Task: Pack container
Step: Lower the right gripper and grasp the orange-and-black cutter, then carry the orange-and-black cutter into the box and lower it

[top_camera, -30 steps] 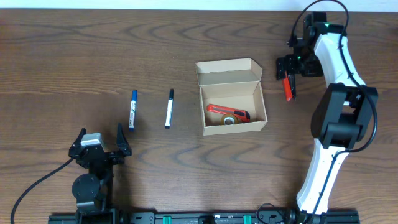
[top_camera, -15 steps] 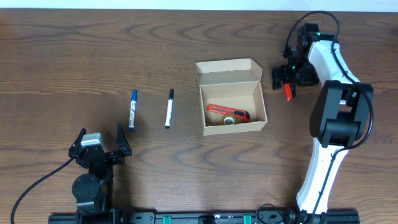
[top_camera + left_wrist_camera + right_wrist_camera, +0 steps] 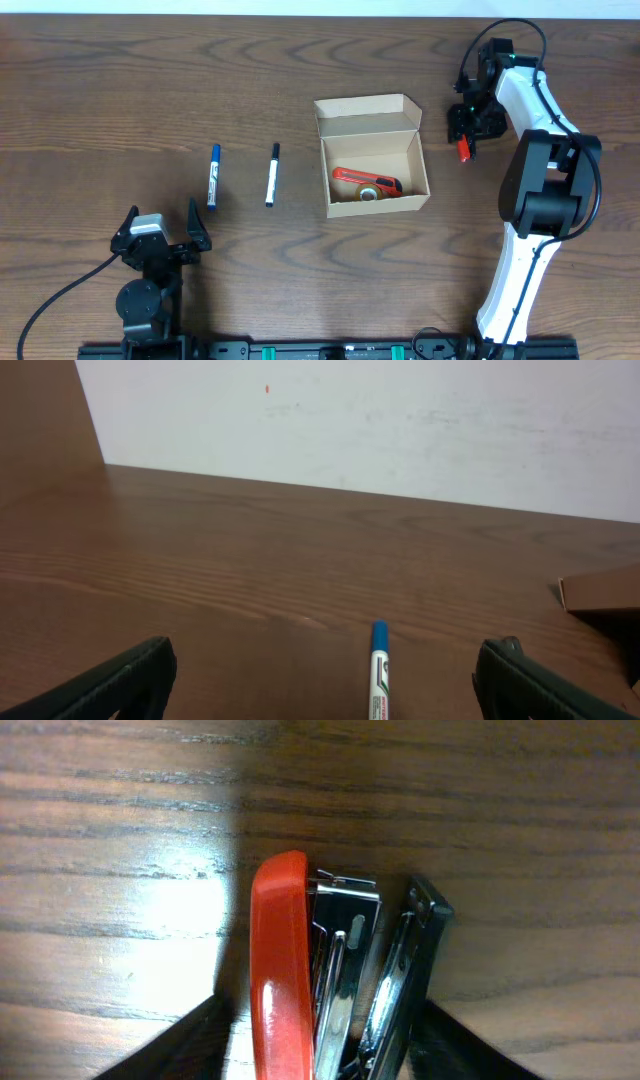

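Red-and-black metal stapler, at three o'clock from the tan cardboard box, lies between the right gripper half-closed jaws; whether they grip it, I cannot tell. Left gripper gapes wide.

One marker and a second marker lay left of the container, a stapler right, seemingly a cutter inside.

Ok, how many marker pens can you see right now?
2. A white marker with a blue cap lies left of the open tan cardboard box; a white marker with a black cap lies between them. Another could be hidden inside the box.
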Robot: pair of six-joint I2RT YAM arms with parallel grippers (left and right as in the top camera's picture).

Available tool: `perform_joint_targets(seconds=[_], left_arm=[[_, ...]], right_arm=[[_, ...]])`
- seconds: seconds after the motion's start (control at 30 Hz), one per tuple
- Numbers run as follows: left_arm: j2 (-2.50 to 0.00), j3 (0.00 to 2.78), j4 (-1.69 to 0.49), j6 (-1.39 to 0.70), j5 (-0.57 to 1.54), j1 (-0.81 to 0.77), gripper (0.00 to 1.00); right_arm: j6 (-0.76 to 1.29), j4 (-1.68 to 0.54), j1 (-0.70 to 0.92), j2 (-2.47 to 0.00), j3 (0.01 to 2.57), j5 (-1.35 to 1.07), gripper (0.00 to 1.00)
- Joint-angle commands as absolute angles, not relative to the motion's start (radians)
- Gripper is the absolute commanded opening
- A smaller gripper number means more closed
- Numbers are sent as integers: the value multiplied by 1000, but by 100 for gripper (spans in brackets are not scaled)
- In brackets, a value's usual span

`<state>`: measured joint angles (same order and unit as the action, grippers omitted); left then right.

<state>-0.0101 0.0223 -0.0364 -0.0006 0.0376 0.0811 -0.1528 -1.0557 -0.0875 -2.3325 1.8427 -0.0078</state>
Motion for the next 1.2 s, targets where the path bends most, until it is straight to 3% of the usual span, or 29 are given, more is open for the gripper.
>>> perform_joint_targets(seconds=[0.0, 0.07, 0.13, 0.6, 0.97, 1.17], left_arm=[[-4, 5, -77, 0, 19, 78, 95], [-4, 5, -77, 0, 19, 78, 95], [-4, 5, -77, 0, 19, 78, 95], [-4, 5, -77, 0, 19, 78, 95], [-4, 5, -77, 0, 19, 78, 95], [-4, 5, -77, 0, 19, 78, 95]], right_arm=[[-150, -1055, -84, -2356, 1811, -27, 38], [-150, -1055, -84, -2356, 1811, -27, 24], [-150, -1055, -84, -2356, 1811, -27, 2], [-142, -1106, -83, -2273, 1916, -88, 1], [-148, -1327, -61, -1984, 2293, -142, 1], [-249, -1393, 26, -1781, 2348, -327, 2]])
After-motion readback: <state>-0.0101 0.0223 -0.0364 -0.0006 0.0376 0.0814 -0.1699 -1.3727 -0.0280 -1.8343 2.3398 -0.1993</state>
